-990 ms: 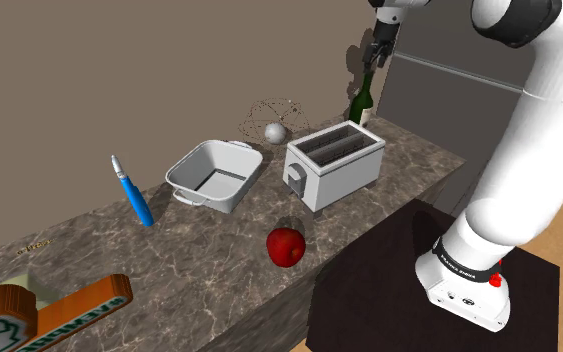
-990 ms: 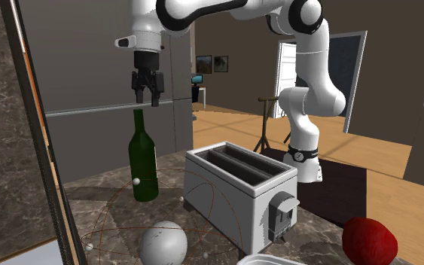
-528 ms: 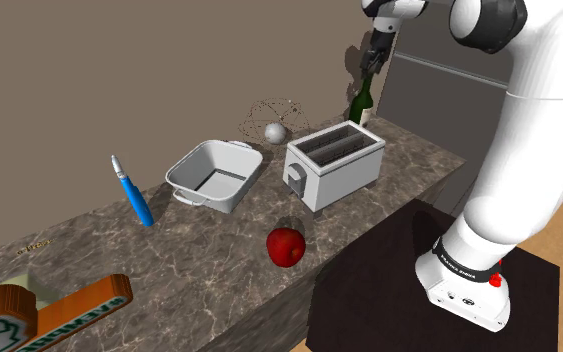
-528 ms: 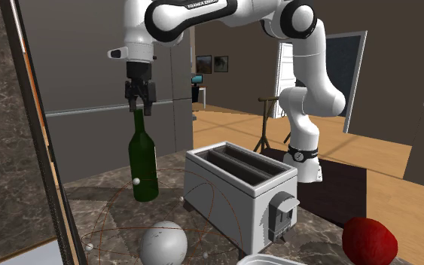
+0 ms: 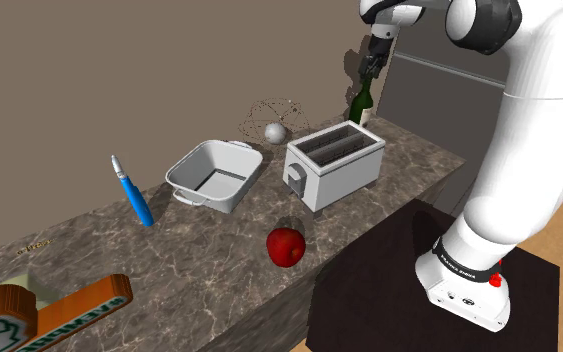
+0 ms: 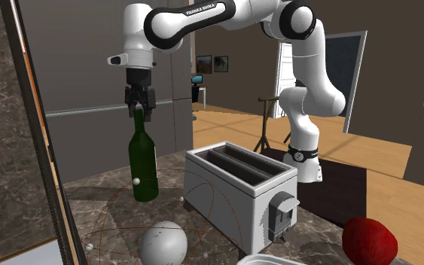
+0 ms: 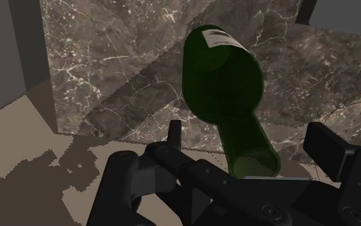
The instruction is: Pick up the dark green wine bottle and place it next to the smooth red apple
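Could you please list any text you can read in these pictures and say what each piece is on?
"FRANKA EMIKA": on the arm's white link.
White lettering on the black band at the arm's base: too small to read.
Lettering on the orange object: unreadable.

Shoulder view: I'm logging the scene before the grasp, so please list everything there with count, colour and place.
wine bottle: one, dark green, upright at the counter's far end.
toaster: one, white, in front of the bottle.
apple: one, red, near the counter's front edge.
dish: one, white, left of the toaster.
sphere: one, grey, inside thin wire rings, behind the dish.
pen-like tool: one, blue, left of the dish.
orange-green object: one, lower left corner.
counter: one, dark marbled.
stand: one, dark, lower right.
arm: one, white.
gripper: one, black, open around the bottle's neck.
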